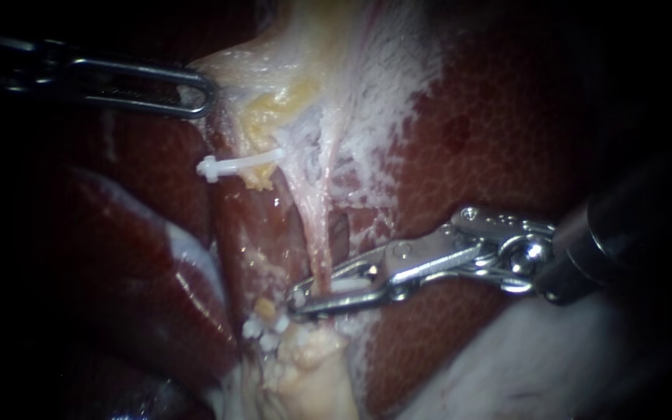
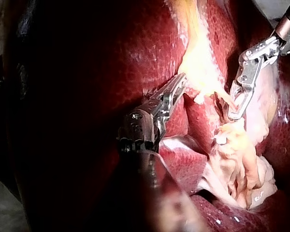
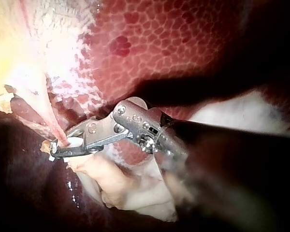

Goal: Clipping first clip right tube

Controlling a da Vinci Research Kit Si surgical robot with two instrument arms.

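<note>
A thin pink tube, the right tube (image 1: pixel 313 225), runs down from the pale gallbladder tissue (image 1: pixel 297 62). My right instrument (image 1: pixel 301 299) comes in from the right. Its jaws stand around the tube's lower end, shut on a white clip (image 1: pixel 345 285) held between them. The right wrist view shows these jaws (image 3: pixel 55 150) across the tube (image 3: pixel 50 118). My left instrument (image 1: pixel 208 93) reaches in from the upper left, its jaws shut on the gallbladder's edge; the left wrist view shows that grip (image 2: pixel 181 82). Another white clip (image 1: pixel 239 163) sits on tissue to the left.
Dark red liver (image 1: pixel 507 117) lies behind and on both sides. A pale fatty lump (image 1: pixel 313 365) sits just below the right instrument's jaws. Whitish tissue (image 1: pixel 554 365) fills the lower right under the right shaft.
</note>
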